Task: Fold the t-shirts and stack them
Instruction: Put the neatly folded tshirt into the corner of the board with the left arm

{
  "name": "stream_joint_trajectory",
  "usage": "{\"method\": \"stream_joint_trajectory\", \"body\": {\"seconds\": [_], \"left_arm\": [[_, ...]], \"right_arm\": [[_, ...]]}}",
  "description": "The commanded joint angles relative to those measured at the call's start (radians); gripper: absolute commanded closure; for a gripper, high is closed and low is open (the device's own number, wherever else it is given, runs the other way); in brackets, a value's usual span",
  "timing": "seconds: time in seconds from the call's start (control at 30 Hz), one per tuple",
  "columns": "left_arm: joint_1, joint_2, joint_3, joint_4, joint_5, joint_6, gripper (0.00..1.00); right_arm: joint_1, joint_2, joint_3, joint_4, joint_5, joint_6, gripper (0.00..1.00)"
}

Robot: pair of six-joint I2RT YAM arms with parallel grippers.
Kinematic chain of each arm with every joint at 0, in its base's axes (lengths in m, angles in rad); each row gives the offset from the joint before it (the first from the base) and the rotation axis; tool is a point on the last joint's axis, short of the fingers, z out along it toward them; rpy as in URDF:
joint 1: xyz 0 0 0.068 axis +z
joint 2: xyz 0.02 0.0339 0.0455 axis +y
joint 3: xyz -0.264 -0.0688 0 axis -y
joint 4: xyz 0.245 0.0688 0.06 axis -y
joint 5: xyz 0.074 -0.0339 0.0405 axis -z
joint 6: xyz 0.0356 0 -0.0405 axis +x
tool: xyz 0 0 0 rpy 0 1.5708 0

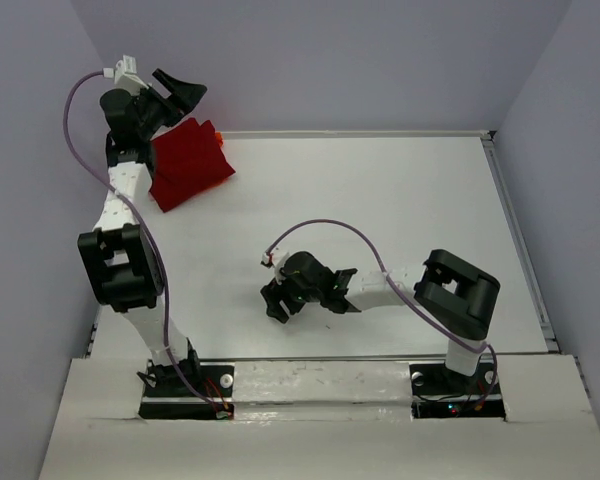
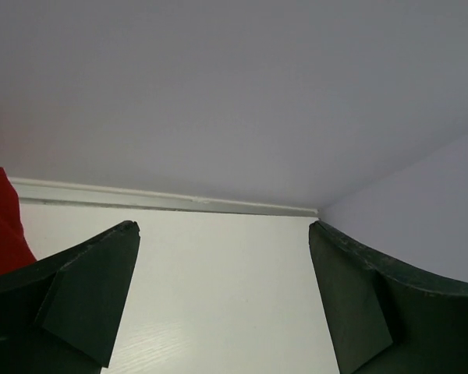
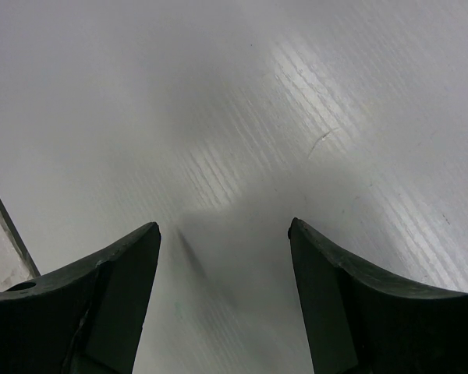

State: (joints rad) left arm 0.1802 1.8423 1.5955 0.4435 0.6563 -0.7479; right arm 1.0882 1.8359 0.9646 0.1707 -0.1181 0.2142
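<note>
A dark crimson t-shirt [image 1: 190,165] lies folded in the far left corner of the white table [image 1: 400,210]. A sliver of the orange t-shirt [image 1: 218,133] peeks out from under its far edge. My left gripper [image 1: 183,95] hangs raised just beyond the stack, open and holding nothing. In the left wrist view the same gripper [image 2: 225,230] frames bare table, with red cloth [image 2: 0,230] at the left edge. My right gripper [image 1: 277,300] sits low over the table's near middle, far from the shirts. Seen from the right wrist, that gripper [image 3: 222,230] is open with only the tabletop between its fingers.
Lilac walls close in the table at the back and on both sides. A raised rail [image 1: 520,240] runs along the right edge and another rail [image 2: 179,201] along the back. A purple cable [image 1: 340,228] loops above the right arm.
</note>
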Motion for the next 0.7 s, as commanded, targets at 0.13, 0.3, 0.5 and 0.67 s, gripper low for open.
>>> {"method": "stream_joint_trajectory", "body": {"seconds": [0.13,0.3,0.5,0.67], "left_arm": [[-0.176,-0.196,-0.17,-0.267,-0.409,0.418,0.01],[-0.332,-0.294,-0.276,-0.33,-0.633,0.59,0.01],[-0.403,-0.435,-0.38,-0.33,-0.684,0.582,0.01],[-0.444,-0.492,-0.453,-0.31,-0.781,0.641,0.01]], "right_arm": [[0.018,-0.076,-0.032,-0.166,0.112,0.06,0.26],[-0.008,-0.236,0.034,-0.217,0.329,0.011,0.21],[-0.186,-0.308,0.164,-0.305,0.39,-0.007,0.2],[-0.352,-0.348,0.246,-0.347,0.4,-0.002,0.21]]}}
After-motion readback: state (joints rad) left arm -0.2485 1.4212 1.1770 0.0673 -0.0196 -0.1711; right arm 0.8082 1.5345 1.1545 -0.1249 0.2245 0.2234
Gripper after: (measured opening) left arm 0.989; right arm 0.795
